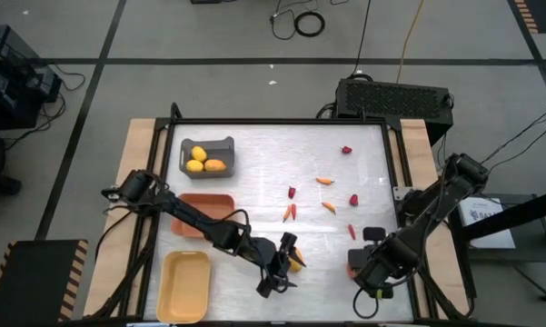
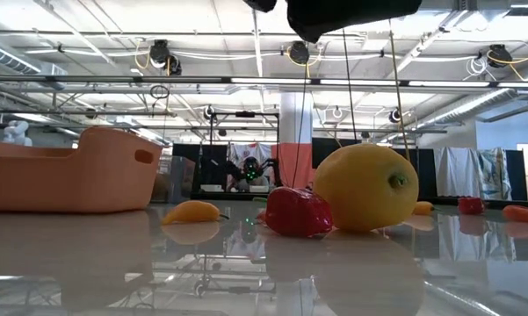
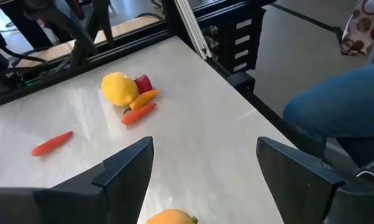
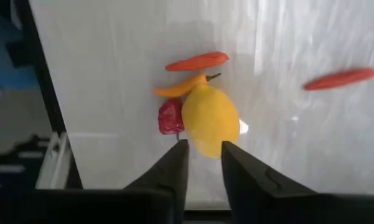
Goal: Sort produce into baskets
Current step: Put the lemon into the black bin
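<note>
Lemon-like fruit (image 2: 369, 189) w/ a red strawberry-like piece (image 2: 297, 211) touching it, low view, foreground; orange basket (image 2: 70, 171) is the ref. landmark. This cluster, incl. two thin chili peppers, lies well apart from the orange basket, toward the right arm's side.

Right gripper (image 4: 205, 146) hangs just short of that fruit, fingers parted only narrowly, nothing between them.

Left gripper (image 3: 202, 149), between the orange basket and the cluster, stands wide open over a second yellow-orange fruit (image 3: 171, 216), not gripping it.

Grey basket (image 1: 207, 156), beyond the orange basket, holds three yellow fruits.

Step in hand, by judgement: pick approach. Next move prob. calls for lowering, closing on the fruit w/o nudging neighbours, then carrying it to the grey basket.
</note>
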You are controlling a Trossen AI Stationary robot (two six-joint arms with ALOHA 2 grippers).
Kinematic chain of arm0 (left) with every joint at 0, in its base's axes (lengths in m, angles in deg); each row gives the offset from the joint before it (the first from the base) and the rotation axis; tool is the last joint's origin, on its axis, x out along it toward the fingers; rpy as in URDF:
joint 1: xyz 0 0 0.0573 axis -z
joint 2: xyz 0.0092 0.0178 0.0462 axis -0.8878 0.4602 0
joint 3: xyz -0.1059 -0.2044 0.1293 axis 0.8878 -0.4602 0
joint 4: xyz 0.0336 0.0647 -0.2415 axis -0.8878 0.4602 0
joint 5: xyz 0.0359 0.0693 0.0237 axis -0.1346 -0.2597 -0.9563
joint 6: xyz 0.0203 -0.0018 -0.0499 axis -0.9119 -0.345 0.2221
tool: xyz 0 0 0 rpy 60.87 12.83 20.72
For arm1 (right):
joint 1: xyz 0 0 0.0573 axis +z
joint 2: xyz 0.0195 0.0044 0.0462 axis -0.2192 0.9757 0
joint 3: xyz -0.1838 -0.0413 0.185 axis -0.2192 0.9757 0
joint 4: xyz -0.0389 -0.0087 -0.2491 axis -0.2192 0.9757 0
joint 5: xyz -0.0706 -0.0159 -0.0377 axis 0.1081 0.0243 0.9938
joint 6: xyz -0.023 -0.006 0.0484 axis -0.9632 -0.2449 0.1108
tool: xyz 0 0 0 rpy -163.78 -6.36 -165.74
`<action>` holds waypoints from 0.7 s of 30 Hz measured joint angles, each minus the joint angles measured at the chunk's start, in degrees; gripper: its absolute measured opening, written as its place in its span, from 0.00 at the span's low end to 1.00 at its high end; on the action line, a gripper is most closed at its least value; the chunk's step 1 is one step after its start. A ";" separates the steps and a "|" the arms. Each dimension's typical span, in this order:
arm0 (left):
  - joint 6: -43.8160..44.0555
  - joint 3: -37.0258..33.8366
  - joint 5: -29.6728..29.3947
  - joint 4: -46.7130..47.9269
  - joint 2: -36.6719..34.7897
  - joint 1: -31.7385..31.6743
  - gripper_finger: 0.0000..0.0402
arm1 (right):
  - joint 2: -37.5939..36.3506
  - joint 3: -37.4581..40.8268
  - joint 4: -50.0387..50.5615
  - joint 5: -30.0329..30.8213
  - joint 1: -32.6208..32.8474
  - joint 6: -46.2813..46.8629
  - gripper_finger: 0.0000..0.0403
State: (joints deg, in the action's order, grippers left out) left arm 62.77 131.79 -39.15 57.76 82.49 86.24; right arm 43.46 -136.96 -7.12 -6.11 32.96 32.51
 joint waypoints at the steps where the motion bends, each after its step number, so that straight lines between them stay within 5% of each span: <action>1: 0.00 0.00 -0.04 0.35 0.00 0.00 0.73 | 0.00 0.00 -0.08 -0.01 0.03 -1.24 0.26; 11: -0.12 0.00 -0.20 5.11 0.18 -0.25 0.73 | 0.00 0.02 -0.40 0.01 0.44 -8.91 0.50; 21: -0.03 -0.03 -0.21 3.51 2.11 -0.95 0.73 | -0.04 3.21 -1.65 0.01 0.68 -14.12 0.56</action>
State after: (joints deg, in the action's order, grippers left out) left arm 62.74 131.75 -39.36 61.27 84.60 85.29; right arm 43.42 -133.75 -8.77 -6.10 33.64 18.40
